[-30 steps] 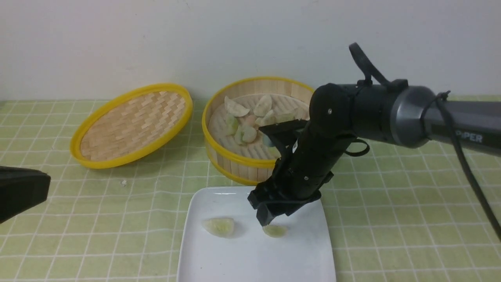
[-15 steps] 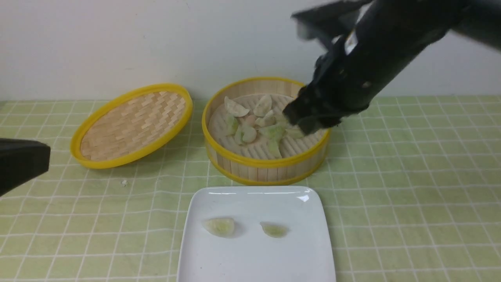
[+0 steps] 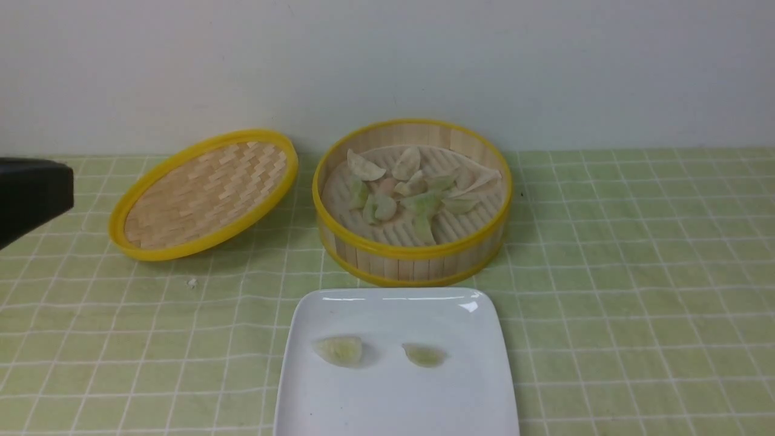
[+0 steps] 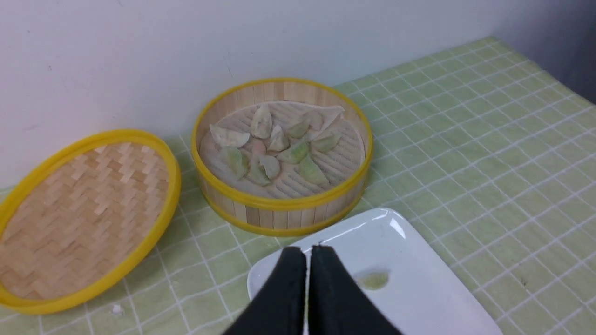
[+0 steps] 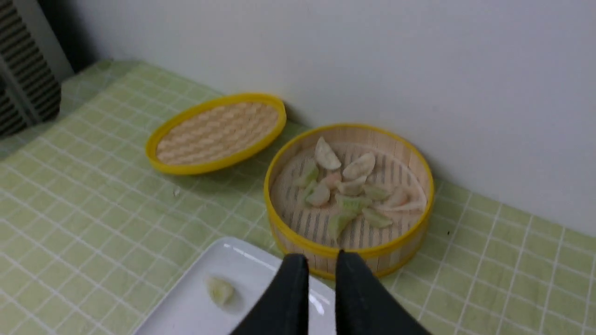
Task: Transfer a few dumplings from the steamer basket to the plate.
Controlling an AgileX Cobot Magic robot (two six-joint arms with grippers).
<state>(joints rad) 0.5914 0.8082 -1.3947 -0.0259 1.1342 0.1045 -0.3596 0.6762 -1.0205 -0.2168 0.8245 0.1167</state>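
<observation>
The steamer basket [image 3: 418, 259] stands at the back centre and holds several dumplings [image 3: 418, 203]. The white plate [image 3: 393, 402] lies in front of it with two dumplings, one left [image 3: 339, 350] and one right [image 3: 425, 355]. My left gripper [image 4: 307, 251] is shut and empty, held up well to the left of the plate; one plate dumpling [image 4: 374, 280] shows beside it. My right gripper [image 5: 322, 258] is open a little and empty, high above the plate [image 5: 186, 307] and the basket's [image 5: 400, 253] near rim. It is out of the front view.
The flat woven lid [image 3: 203, 194] lies tilted against the wall, left of the basket. A black part of my left arm [image 3: 30, 194] shows at the left edge. A small white crumb [image 3: 191, 282] lies on the green checked cloth [image 3: 636, 303].
My right gripper moved away from the second dumpling on the plate, rose over the basket and left the front view. The black part of my left arm moved up a little.
</observation>
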